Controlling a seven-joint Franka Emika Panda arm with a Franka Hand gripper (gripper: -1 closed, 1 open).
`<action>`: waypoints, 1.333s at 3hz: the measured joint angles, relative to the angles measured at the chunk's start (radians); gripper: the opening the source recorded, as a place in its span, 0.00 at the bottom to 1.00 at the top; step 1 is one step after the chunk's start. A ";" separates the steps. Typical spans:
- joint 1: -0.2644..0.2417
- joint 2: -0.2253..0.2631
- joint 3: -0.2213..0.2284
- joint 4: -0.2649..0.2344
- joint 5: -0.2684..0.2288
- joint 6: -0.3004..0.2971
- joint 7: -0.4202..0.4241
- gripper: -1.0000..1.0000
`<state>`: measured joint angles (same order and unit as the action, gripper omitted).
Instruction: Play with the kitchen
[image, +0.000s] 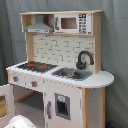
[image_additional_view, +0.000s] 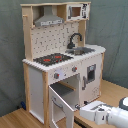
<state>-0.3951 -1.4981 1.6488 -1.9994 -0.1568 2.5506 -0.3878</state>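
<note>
The kitchen (image_additional_view: 62, 55) stands upright against a grey backdrop, a tall white and light-wood toy. In the second exterior view the gripper (image_additional_view: 79, 106) sits low, in front of the kitchen's base, at the end of a white arm (image_additional_view: 112, 115) that enters from the second exterior view's right. Whether its fingers are apart or together cannot be told; the tip looks to be at, or just beside, the outer edge of the open oven door (image_additional_view: 61, 102).

That door is swung outward toward the gripper, its hinged side farther from the hand, and the dark oven cavity lies just beyond it. Up and to the left of the gripper, 2 knobs (image_additional_view: 56, 76) sit on the front panel. Higher still is the black-red stovetop (image_additional_view: 52, 59), and beside it, farther along the counter, the sink (image_additional_view: 83, 50) with the black faucet (image_additional_view: 75, 38). The grey hood (image_additional_view: 48, 19) and the small microwave (image_additional_view: 76, 11) are at the top, well above the hand.

In the first exterior view the kitchen (image: 65, 65) fills the frame; a rounded white part of the arm (image: 20, 122) shows at the bottom edge, below the stovetop side, with the open door (image: 7, 104) just beside it.
</note>
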 joint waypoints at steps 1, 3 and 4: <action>-0.023 0.000 -0.031 0.082 -0.043 -0.001 0.049 1.00; -0.042 -0.001 -0.046 0.198 -0.129 -0.002 0.200 1.00; -0.070 -0.005 -0.042 0.254 -0.168 -0.003 0.285 1.00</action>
<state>-0.4653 -1.5027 1.6070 -1.7459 -0.3248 2.5480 -0.1030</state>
